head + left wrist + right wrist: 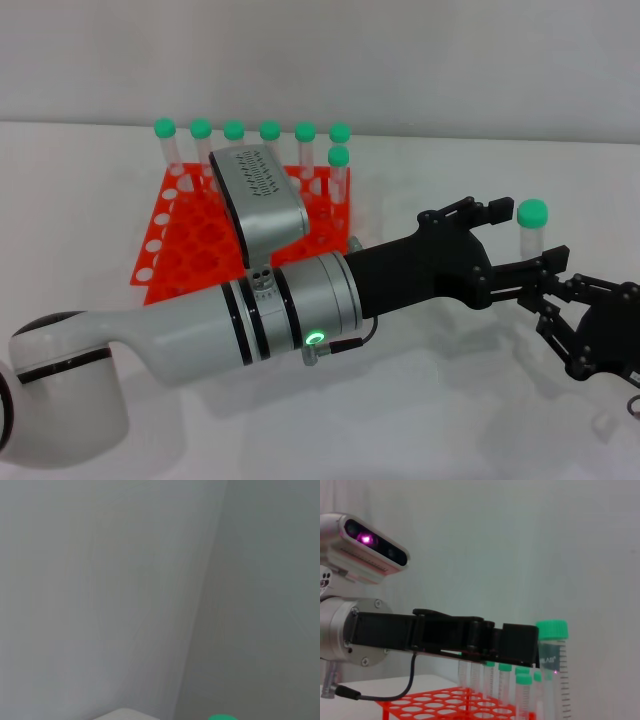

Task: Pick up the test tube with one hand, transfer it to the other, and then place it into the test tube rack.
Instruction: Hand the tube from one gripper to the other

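The test tube (530, 228), clear with a green cap, stands upright in the air at the right. My right gripper (546, 276) comes up from the lower right and is shut on its lower part, which the fingers hide. My left gripper (514, 247), on the arm with the green light, reaches across from the left. Its fingers (470, 213) are spread open beside the tube's upper part. In the right wrist view the tube (553, 665) stands next to the left gripper's black fingers (515, 644). The red-orange test tube rack (180, 240) sits at the back left. The left wrist view shows only the cap's edge (222, 717).
Several identical green-capped tubes (270, 131) stand along the rack's far rows; they also show in the right wrist view (505, 682). My left arm's forearm and wrist camera (258, 195) cover part of the rack. A grey wall stands behind the white table (430, 400).
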Available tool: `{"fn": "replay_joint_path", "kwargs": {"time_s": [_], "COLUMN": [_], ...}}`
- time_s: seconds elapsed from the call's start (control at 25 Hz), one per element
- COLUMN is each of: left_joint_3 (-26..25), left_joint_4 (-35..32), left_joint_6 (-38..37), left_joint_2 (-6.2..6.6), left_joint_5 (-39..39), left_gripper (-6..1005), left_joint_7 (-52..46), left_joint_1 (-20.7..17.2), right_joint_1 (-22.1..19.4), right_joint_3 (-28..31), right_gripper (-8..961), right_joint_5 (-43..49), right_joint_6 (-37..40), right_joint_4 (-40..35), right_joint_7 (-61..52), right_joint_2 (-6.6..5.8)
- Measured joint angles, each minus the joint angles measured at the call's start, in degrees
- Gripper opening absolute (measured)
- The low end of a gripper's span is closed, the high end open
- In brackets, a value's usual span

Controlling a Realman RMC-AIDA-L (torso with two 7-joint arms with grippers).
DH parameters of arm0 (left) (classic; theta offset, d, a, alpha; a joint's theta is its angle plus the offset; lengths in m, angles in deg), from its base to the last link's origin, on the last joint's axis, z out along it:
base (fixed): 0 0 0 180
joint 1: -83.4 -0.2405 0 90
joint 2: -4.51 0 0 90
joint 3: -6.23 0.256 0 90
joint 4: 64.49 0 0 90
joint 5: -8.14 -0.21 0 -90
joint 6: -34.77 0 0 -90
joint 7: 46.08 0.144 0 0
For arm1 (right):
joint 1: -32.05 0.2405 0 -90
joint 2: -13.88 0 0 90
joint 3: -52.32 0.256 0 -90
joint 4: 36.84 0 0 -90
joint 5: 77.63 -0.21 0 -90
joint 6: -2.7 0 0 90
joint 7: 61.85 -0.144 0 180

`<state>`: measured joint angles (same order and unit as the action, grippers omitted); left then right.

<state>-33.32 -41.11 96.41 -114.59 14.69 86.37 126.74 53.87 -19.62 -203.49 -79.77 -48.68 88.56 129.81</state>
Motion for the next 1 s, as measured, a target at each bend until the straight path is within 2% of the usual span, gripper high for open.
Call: {"fn": "replay_joint_path", "kwargs": {"time_s": [0.52,0.76,0.84,1.0], "left_joint_3": [0.00,-0.63,-0.89,-0.89], "left_joint_4": [0.80,1.84,1.98,2.08], "left_joint_6": [-1.09,-0.94,-1.02,-0.90], "left_joint_2": [-0.14,-0.24,-0.33,-0.35], "left_joint_5": [-0.83,-0.85,-0.85,-0.85], "left_gripper": [794,616,373,329], "left_joint_7": [2.65,5.69,6.25,7.03], "left_joint_1": [-0.12,-1.17,-1.34,-1.76], "right_joint_1": [0.25,0.16,0.03,-0.13], "right_joint_3": [-1.05,-1.09,-1.10,-1.10], "right_gripper": [230,232,233,234], "right_joint_5": [0.00,-0.01,0.00,0.00], "right_joint_6": [0.16,0.17,0.22,0.09], "right_joint_4": [-0.03,-0.05,-0.05,-0.05], "right_joint_7": [-0.01,-0.02,-0.02,-0.03], "right_joint_2": [0.00,0.00,-0.02,-0.09]}}
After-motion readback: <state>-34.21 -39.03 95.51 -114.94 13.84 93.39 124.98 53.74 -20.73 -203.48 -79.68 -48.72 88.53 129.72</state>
